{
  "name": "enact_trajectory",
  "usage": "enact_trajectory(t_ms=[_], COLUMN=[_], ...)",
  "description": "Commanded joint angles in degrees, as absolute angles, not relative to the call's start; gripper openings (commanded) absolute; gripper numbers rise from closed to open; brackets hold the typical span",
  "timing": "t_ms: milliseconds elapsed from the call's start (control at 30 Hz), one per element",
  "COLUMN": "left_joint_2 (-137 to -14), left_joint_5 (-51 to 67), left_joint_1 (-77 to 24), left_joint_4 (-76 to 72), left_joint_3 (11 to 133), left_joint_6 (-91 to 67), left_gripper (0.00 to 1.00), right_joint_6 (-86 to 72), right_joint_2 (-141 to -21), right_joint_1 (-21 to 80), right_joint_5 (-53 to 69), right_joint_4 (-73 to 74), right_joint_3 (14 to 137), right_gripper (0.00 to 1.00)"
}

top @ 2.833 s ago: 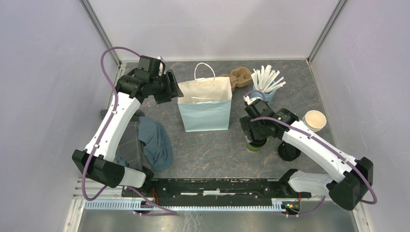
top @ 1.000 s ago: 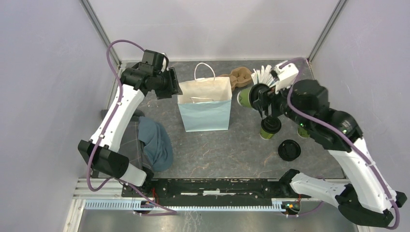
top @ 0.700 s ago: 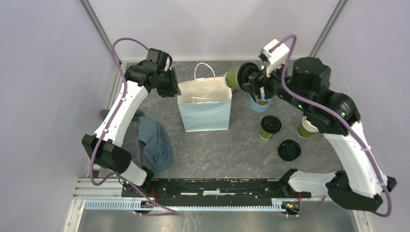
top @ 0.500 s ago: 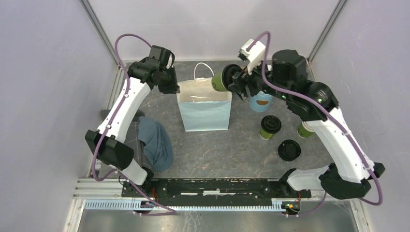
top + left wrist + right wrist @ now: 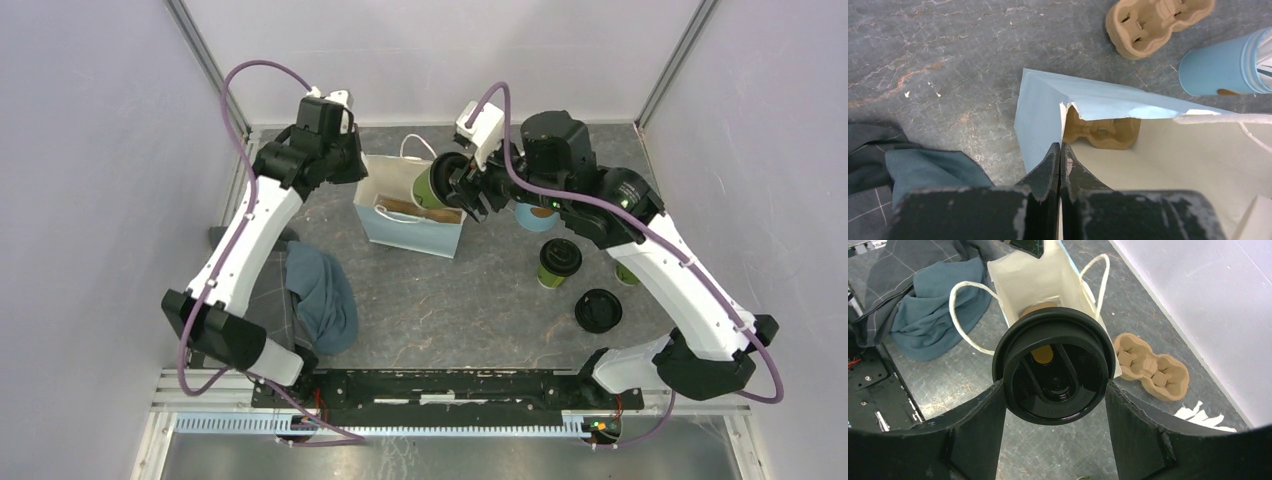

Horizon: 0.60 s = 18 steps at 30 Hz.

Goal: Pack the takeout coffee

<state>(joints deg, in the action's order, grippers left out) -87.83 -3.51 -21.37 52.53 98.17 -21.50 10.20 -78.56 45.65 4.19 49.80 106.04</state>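
Fingers (image 5: 1050,167) of the left gripper (image 5: 1061,147) are recorded as pressed fully together, with the torn upper edge of the blue paper bag (image 5: 1035,120) pinched between them at one corner. By this grip the bag is held tilted on the table (image 5: 470,300), its cream-lined mouth pulled open. A brown cardboard carrier (image 5: 1103,135) is seen at the bottom of the bag.

Right gripper (image 5: 1054,392): the fingers (image 5: 975,435) are spread wide and clamped on either side of the takeout coffee (image 5: 431,187), at the raised rim of its black lid. The cup is carried on its side, clear of the table, lid turned toward the wrist camera and base toward the bag. In the top view it is placed over the right part of the open mouth; contact with the rim cannot be determined.

Also noted: a second cardboard carrier (image 5: 1158,17) lying behind the bag, a light-blue cup (image 5: 1223,67) beside it, another lidded green cup (image 5: 560,260) and a loose black lid (image 5: 598,310) to the right, well apart from the bag, and a blue-grey cloth (image 5: 325,295) to the left
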Motion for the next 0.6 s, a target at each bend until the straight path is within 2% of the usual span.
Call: enact_trajectory(t_ms=[0,300,567], left_joint_2=[-78.8,-61.3,-53.6], left_joint_5=[-2.3,1.8,4.1], left_joint_1=[-21.7,-22.1,-22.4], left_joint_4=[39.0,14.6,9.2], left_joint_3=[89.3,62.7,51.7], left_joint_6=[-17.4,-14.8,-15.3], left_gripper=[0.02,0.02,0.02], right_joint_6=[10.7,15.4,19.9], right_joint_2=[-78.3,-78.1,-78.9], right_joint_1=[49.4,63.2,74.7], right_joint_5=[0.5,-18.6,-32.8], right_joint_4=[45.9,44.3,43.3], right_joint_3=[104.4,95.3,89.1], right_gripper=[0.55,0.53,0.54])
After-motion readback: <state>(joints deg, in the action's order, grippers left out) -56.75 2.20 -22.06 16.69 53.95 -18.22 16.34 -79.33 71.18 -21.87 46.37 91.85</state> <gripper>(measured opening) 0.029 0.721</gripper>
